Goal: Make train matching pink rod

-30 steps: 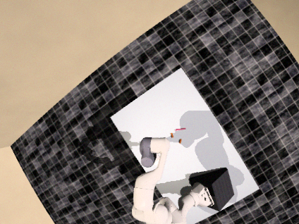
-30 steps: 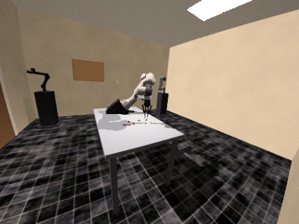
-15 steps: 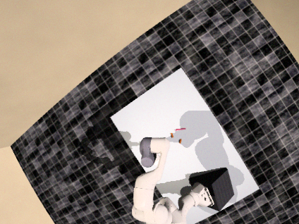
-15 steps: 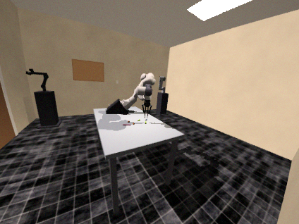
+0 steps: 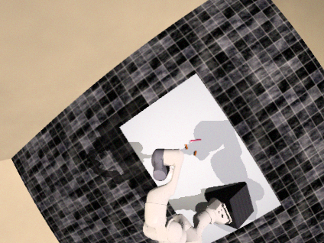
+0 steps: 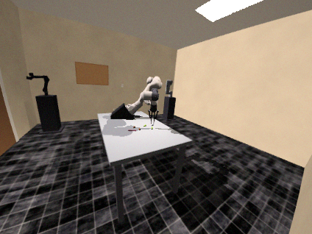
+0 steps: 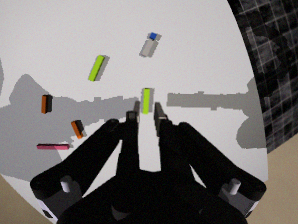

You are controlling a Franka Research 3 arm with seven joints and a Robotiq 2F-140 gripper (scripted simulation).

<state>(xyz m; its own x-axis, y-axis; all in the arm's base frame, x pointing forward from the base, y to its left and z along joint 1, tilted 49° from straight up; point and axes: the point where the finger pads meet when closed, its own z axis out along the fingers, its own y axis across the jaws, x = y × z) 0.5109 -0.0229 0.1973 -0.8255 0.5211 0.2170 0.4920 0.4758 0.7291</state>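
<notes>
The tool (image 6: 152, 123) (image 7: 147, 109) is standing partly open, its fingers leaving a narrow gap with nothing gripped. The nearer lime rod (image 6: 151, 128) (image 7: 146, 101) is lying flat on the surface (image 5: 168, 130) (image 6: 147, 141) (image 7: 200, 65), straight ahead of the tool and in line with the gap in the wrist view. Its long axis is running up and down that view, across the closing direction, so the fingers are flanking its long sides and seem to be needing little turn for a grasp. Beyond this lime rod's upper end, the grey rod (image 7: 148, 48) and blue rod (image 7: 153, 36) are lying close together; whether they are touching is too small to tell. Both are slanting slightly rightward, so the lime rod is probably needing a small turn to join their line. Blue, grey and lime would be matching the pink rod (image 5: 195, 140) (image 6: 132, 130) (image 7: 52, 146), which is lying well to the lower left of the nearer lime rod.

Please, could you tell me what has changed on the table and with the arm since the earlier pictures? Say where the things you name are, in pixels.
Nothing visibly changed: the arm (image 5: 157, 196) (image 6: 137, 104) and the pink rod (image 5: 195, 140) (image 6: 132, 130) (image 7: 53, 146) stayed in place. The wrist view has no earlier picture to compare.
</notes>
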